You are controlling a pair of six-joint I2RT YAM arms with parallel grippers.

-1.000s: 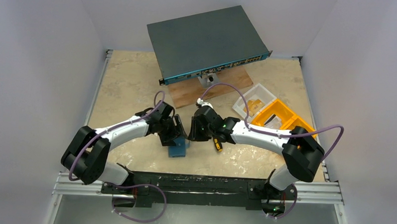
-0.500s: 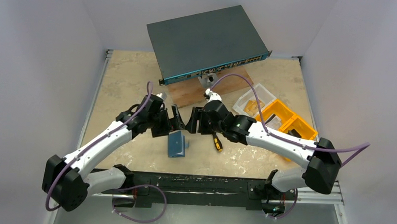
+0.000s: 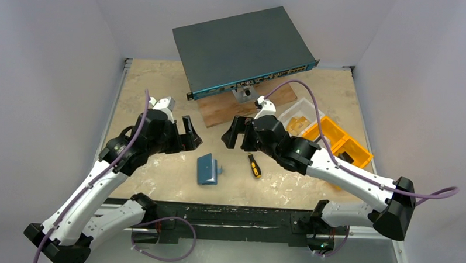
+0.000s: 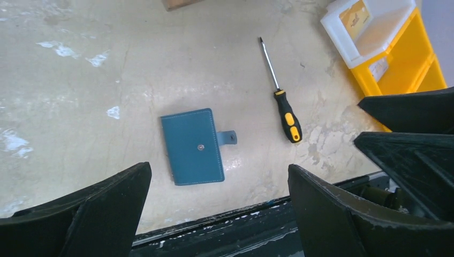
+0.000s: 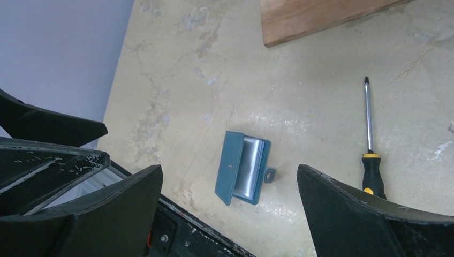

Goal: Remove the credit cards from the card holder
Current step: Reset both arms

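Teal card holder (image 3: 207,169) is lying released near the bench's (image 3: 156,94) front edge. The left gripper (image 3: 191,135) and right gripper (image 3: 235,134) are retreating, jaws wide and empty, with nothing apparently pulled out.

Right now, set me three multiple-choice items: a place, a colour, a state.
1. The card holder lies:
A) on the wooden board
B) on the table, left of the screwdriver
C) in the yellow bin

2. The screwdriver's handle is:
A) red
B) black and yellow
C) green

3. The left arm's fingers are:
A) shut on the card holder
B) shut on the screwdriver
C) open, empty

Key:
1. B: bare tabletop lies under it.
2. B: both colours show on the handle.
3. C: they stand wide apart with nothing between them.
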